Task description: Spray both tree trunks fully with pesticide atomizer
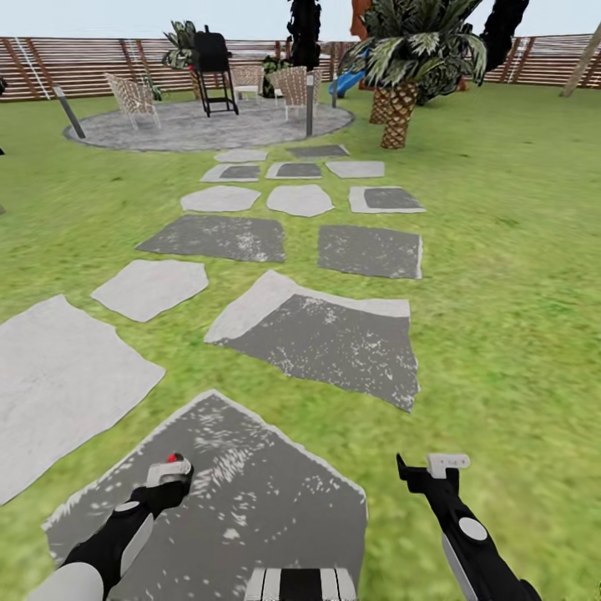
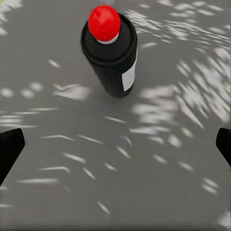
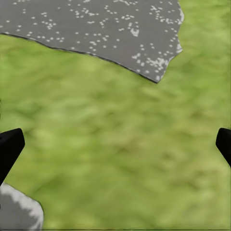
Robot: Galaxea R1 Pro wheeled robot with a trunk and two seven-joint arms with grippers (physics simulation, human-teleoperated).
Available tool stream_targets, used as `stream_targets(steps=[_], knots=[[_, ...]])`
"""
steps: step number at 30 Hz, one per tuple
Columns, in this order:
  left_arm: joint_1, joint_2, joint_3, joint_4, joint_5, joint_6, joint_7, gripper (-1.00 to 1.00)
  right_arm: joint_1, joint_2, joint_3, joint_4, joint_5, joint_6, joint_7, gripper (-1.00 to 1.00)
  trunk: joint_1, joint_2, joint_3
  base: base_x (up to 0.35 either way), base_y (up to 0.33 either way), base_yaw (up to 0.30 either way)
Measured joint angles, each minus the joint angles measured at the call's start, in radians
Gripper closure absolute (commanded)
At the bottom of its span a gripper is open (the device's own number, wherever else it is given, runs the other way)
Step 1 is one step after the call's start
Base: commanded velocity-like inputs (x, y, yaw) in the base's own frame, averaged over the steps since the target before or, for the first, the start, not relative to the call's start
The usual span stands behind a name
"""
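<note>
On dark slab: 1 atomizer | L hand wide open, empty | R hand same

Fenced garden: lawn, paving slabs, probably grill.

Grey paving slabs — grill, chairs beyond.

One can, black with a red cap. Two claws: the left and the right. One black grill on one round paved patch. Three chairs, one of them left of the grill. Two palms, the nearer. Three short posts, two right of the grill. Some thirteen paving slabs, the nearest.
</note>
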Motion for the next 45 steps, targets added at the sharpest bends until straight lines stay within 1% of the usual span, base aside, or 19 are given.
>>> stream_targets(steps=[7,14,15,16,21,23,30,45], knots=[[-0.006,0.007,0.002,-0.008,-0.001,-0.001,0.0,-1.0,0.0,0.001,0.002,-0.033,0.0,-0.001,0.001,-1.0,0.003,-0.002,-0.038,0.0,0.0,0.0],[-0.008,0.007,0.002,-0.074,-0.001,-0.003,0.0,-1.0,0.0,0.001,0.006,-0.033,0.004,-0.002,0.003,-1.0,0.006,-0.003,-0.076,0.0,0.0,0.0],[-0.008,0.006,0.002,-0.102,-0.001,-0.003,0.0,-1.0,0.0,0.0,0.007,-0.034,0.006,-0.001,0.003,-1.0,0.006,-0.003,-0.077,0.0,0.0,0.0],[-0.008,0.006,0.002,-0.108,-0.001,-0.003,0.0,-1.0,0.0,-0.001,0.006,-0.034,0.007,-0.001,0.003,-1.0,0.006,-0.003,-0.077,0.0,0.0,0.0],[-0.007,0.008,0.002,-0.12,-0.002,-0.006,0.001,-1.0,0.0,-0.005,0.006,-0.036,0.008,0.0,0.003,-1.0,0.006,-0.003,-0.078,0.004,0.0,0.0],[-0.005,0.006,0.002,-0.126,-0.002,-0.021,0.005,-1.0,0.0,-0.005,0.005,-0.029,0.009,0.0,0.002,-1.0,0.006,-0.003,-0.078,0.098,0.003,0.0],[-0.004,0.004,0.003,-0.13,-0.003,-0.046,0.009,-1.0,0.0,-0.006,0.002,-0.004,0.009,0.0,0.002,-1.0,0.006,-0.003,-0.078,0.192,0.046,0.0],[0.004,0.004,0.002,-0.121,-0.003,-0.054,0.01,-1.0,0.0,-0.007,0.005,-0.002,0.008,0.0,0.003,-1.0,0.006,-0.003,-0.078,0.013,0.005,0.0]])
